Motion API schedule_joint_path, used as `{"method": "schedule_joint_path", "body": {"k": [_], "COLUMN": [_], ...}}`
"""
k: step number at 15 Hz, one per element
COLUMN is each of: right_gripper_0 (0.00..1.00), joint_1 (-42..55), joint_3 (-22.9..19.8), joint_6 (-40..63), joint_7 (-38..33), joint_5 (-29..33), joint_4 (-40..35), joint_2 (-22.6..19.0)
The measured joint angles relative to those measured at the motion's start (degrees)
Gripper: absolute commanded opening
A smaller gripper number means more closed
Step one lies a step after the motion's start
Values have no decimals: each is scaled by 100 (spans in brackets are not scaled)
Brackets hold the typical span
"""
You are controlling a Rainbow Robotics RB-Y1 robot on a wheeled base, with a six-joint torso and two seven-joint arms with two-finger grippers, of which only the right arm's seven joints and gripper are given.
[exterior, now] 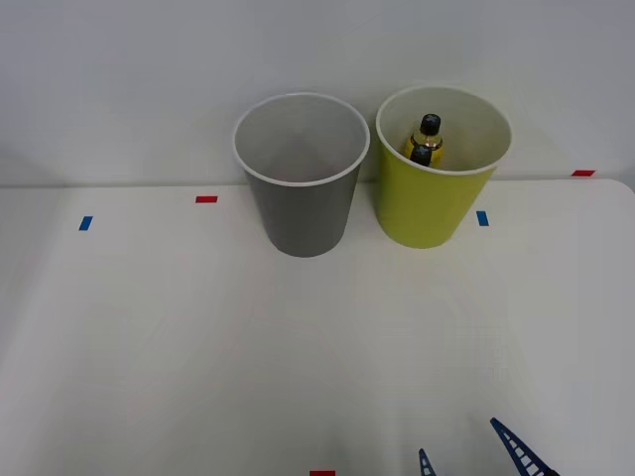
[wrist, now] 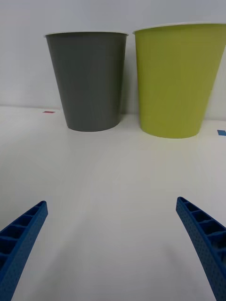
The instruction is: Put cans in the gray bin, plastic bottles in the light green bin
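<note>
Both bottles (exterior: 425, 141) stand in your green bin (exterior: 429, 213). No can lies on the table (exterior: 149, 347) (gray bin (exterior: 301, 213) contents hidden). Your gripper (wrist: 113, 244) hangs wide open, empty.

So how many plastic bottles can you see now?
2, both standing inside the light green bin: one black-capped bottle behind, another in front near the rim. The bin walls may hide more.
</note>
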Motion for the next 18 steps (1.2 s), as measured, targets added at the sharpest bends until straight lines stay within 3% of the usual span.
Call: {"method": "schedule_joint_path", "body": {"k": [3,18], "right_gripper_0": [100,100], "joint_1": [-6,-8], "joint_3": [23,43], "joint_6": [7,9], "joint_7": [28,32], "joint_5": [-74,-84], "joint_4": [0,0], "joint_2": [-58,-118]}}
